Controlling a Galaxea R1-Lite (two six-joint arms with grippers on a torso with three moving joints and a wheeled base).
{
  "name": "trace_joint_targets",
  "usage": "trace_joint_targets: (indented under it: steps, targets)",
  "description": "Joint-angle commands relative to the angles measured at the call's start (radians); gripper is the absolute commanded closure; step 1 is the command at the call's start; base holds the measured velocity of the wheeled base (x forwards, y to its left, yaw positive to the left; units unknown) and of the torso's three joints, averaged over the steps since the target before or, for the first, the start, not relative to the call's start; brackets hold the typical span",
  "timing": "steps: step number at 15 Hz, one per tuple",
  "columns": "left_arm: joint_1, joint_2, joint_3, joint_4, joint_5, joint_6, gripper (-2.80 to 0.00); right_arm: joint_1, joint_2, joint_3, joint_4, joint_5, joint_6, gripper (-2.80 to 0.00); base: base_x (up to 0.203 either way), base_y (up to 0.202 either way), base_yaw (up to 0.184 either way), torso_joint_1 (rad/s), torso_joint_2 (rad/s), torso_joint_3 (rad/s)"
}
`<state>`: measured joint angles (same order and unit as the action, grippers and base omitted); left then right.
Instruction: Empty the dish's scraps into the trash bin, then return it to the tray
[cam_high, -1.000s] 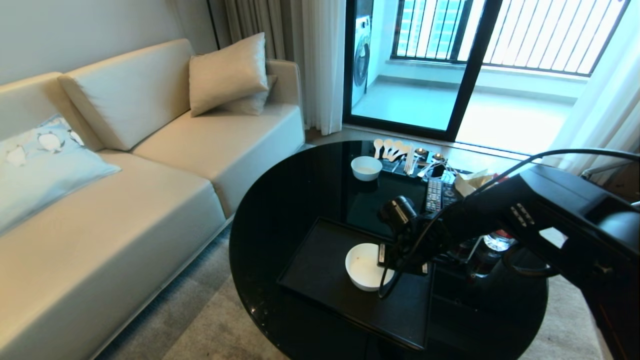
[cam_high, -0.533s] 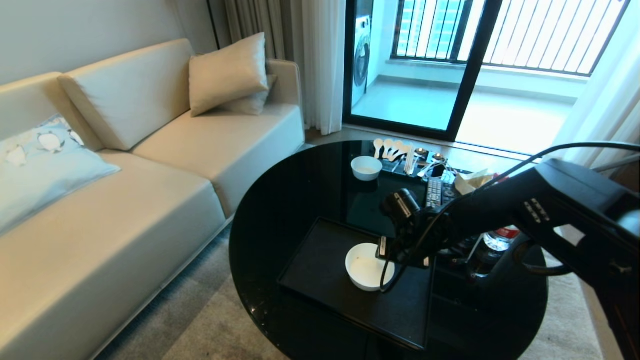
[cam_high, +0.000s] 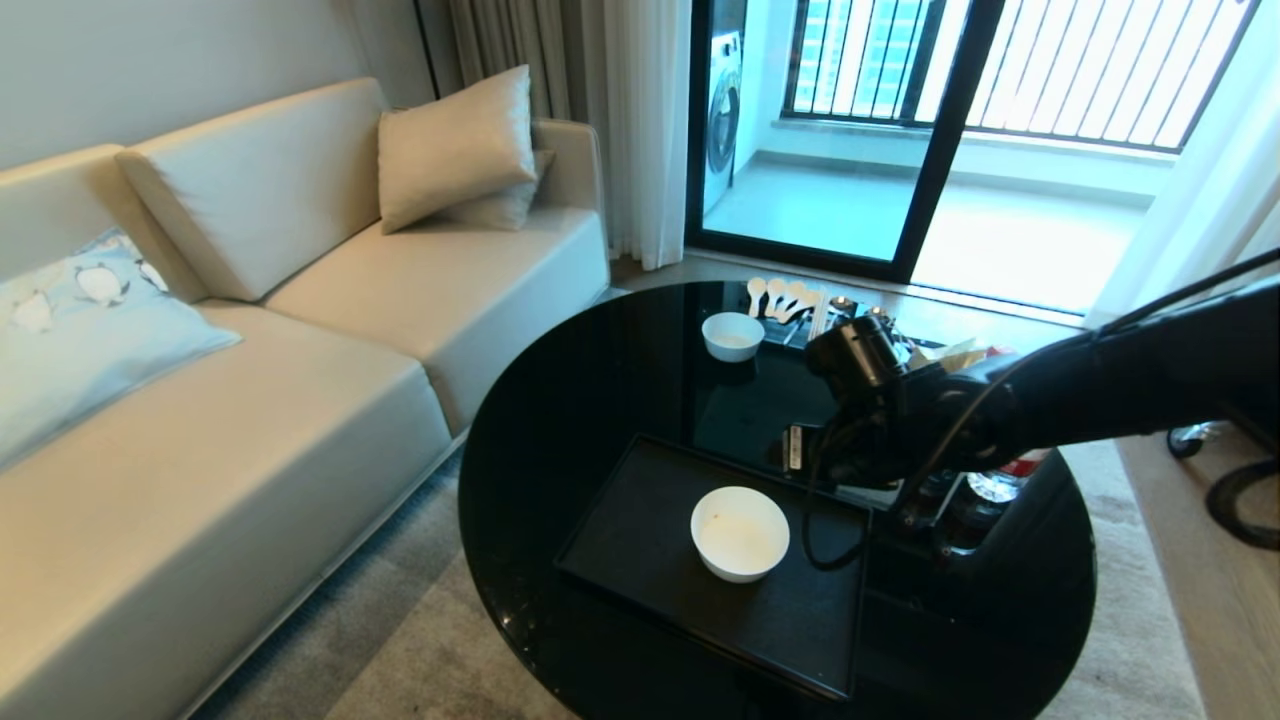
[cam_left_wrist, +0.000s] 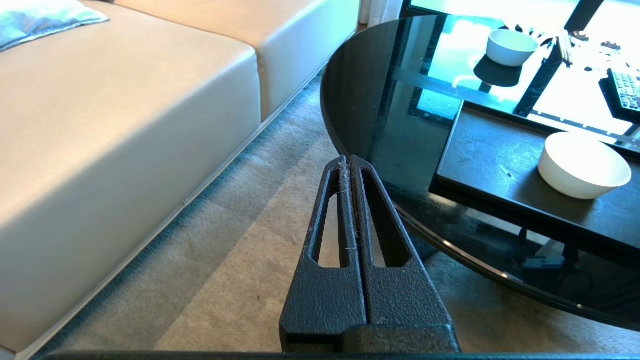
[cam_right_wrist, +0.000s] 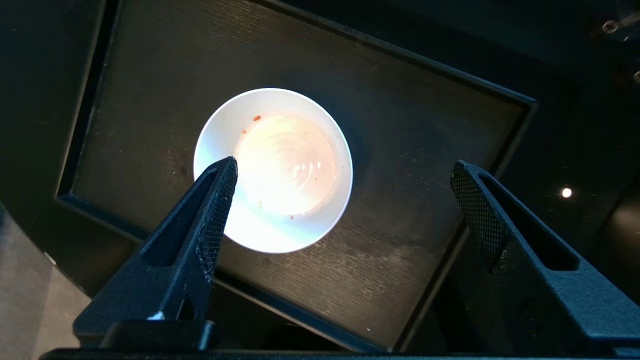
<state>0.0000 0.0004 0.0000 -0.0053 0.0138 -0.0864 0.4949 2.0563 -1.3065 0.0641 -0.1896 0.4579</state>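
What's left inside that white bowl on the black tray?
The bowl on the tray is nearly empty: only a few tiny orange specks cling inside. Nothing covers it.

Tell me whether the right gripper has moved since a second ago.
Yes. In the head view the right gripper has lifted off the dish and pulled back toward the tray's far edge; its fingers are open, and the dish stays put.

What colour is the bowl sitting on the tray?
The bowl is plain white; the right wrist view shows it best.
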Motion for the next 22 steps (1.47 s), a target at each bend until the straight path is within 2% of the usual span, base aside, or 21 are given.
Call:
trace_joint_targets:
  steps: [1, 3, 7, 8, 13, 20, 22]
  targets:
    - [0.0, 0.0, 0.0, -0.001, 0.0, -0.001, 0.0, -0.001, -0.163, 0.096, -0.037, -0.002, -0.052, -2.8, 0.0, 0.0, 0.0, 0.0, 0.0, 0.0]
    - [0.0, 0.0, 0.0, -0.001, 0.0, -0.001, 0.0, -0.001, -0.252, 0.175, -0.072, -0.002, -0.09, -2.8, 0.0, 0.0, 0.0, 0.0, 0.0, 0.0]
    - [0.0, 0.0, 0.0, -0.001, 0.0, -0.001, 0.0, -0.001, -0.404, 0.297, -0.088, -0.002, -0.116, -2.8, 0.0, 0.0, 0.0, 0.0, 0.0, 0.0]
    - [0.0, 0.0, 0.0, -0.001, 0.0, -0.001, 0.0, -0.003, -0.438, 0.329, -0.089, -0.002, -0.128, 0.0, 0.0, 0.0, 0.0, 0.0, 0.0, 0.0]
    - [0.0, 0.0, 0.0, -0.001, 0.0, -0.001, 0.0, -0.031, -0.594, 0.461, -0.089, -0.004, -0.168, 0.0, 0.0, 0.0, 0.0, 0.0, 0.0, 0.0]
    - [0.0, 0.0, 0.0, -0.001, 0.0, -0.001, 0.0, -0.114, -0.886, 0.719, -0.089, -0.034, -0.243, 0.0, 0.0, 0.0, 0.0, 0.0, 0.0, 0.0]
    - [0.0, 0.0, 0.0, -0.001, 0.0, 0.0, 0.0, -0.162, -0.944, 0.802, -0.109, -0.049, -0.28, 0.0, 0.0, 0.0, 0.0, 0.0, 0.0, 0.0]
